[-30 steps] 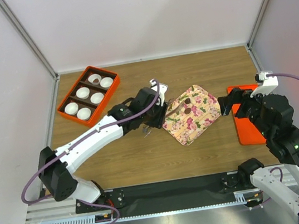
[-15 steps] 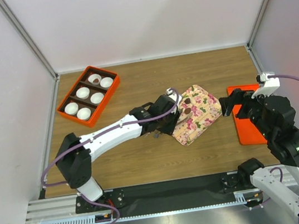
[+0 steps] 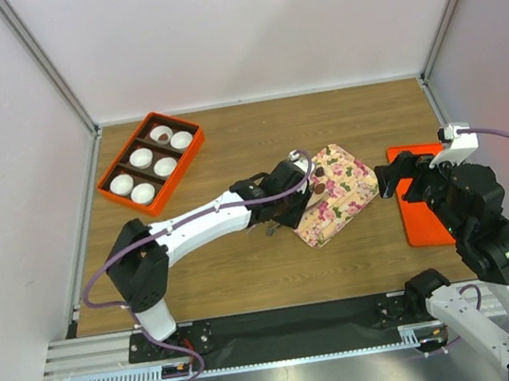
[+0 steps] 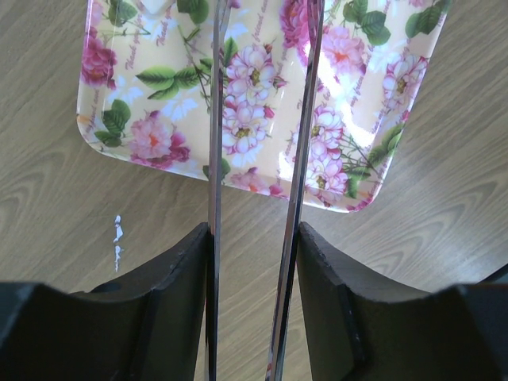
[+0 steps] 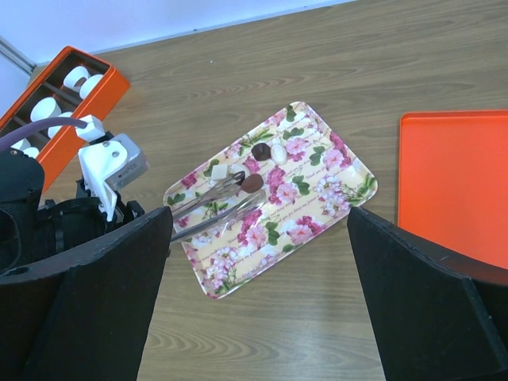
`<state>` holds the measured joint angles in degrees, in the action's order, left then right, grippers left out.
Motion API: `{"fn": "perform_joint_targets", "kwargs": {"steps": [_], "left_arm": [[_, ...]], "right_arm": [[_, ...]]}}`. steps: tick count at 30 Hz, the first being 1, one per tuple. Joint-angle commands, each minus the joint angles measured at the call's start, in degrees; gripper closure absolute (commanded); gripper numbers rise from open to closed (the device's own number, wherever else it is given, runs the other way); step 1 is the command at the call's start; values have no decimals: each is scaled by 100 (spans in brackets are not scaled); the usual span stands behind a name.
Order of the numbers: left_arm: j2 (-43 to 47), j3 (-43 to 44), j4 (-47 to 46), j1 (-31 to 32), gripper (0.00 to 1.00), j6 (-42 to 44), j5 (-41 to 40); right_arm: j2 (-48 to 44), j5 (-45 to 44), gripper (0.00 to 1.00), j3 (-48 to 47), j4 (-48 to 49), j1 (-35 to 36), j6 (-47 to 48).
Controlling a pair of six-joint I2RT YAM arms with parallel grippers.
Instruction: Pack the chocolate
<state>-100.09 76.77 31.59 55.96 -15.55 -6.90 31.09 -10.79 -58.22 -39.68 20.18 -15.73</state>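
Left gripper (image 4: 254, 238) is clamped on the tongs (image 4: 215, 159), tips near a chocolate (image 5: 252, 183) on the flowered tray (image 5: 317, 198) (right gripper (image 5: 258, 262) just gapes, empty). Pinched off-centre, that round piece could squirt sideways.

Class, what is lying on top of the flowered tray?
Two chocolate pieces, a few white pieces and the tongs' tips; anything beneath the tongs is hidden.

The left claw (image 4: 254, 232) now sits farther right — at the flowered tray (image 3: 352, 191). Its tongs (image 5: 214, 203) now lie beside a chocolate (image 5: 252, 183).
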Motion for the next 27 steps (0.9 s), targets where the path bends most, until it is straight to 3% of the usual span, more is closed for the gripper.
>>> {"fn": "perform_joint_targets", "kwargs": {"steps": [1, 18, 27], "left_arm": [[-98, 321, -180, 2, 50, -62, -13], [16, 417, -66, 2, 59, -97, 30], [675, 646, 259, 2, 62, -211, 39]], "right_arm": [[-42, -108, 0, -199, 66, 12, 114], [-51, -90, 0, -190, 57, 12, 122], [-68, -46, 0, -243, 31, 20, 52]]}}
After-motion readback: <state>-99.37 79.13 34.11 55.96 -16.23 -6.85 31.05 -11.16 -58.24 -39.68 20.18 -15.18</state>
